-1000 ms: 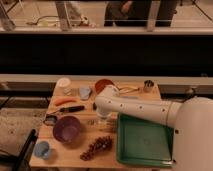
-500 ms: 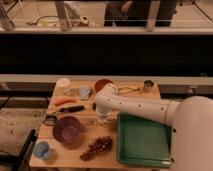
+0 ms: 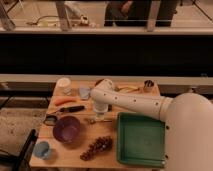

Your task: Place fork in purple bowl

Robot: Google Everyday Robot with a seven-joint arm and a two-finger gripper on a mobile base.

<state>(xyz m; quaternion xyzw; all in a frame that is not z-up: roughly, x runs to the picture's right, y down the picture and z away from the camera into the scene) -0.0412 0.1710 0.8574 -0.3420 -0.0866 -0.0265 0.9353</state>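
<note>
The purple bowl [image 3: 66, 128] stands at the front left of the wooden table [image 3: 75, 156]. A slim silvery fork [image 3: 93, 120] lies flat on the table just right of the bowl. My gripper [image 3: 100, 114] hangs from the white arm [image 3: 135, 102], points down, and sits right above the fork's right end. Whether it touches the fork cannot be told. The bowl holds nothing that I can see.
A green tray [image 3: 141, 139] fills the front right. Dark grapes [image 3: 97, 146] lie in front of the fork. A light-blue cup [image 3: 42, 149], black-handled knife [image 3: 71, 109], orange carrot [image 3: 64, 101], white cup [image 3: 63, 85], yellowish utensil [image 3: 127, 89] and metal cup [image 3: 148, 85] surround them.
My gripper has barely moved and is still above the fork on the table. The objects have not moved.
</note>
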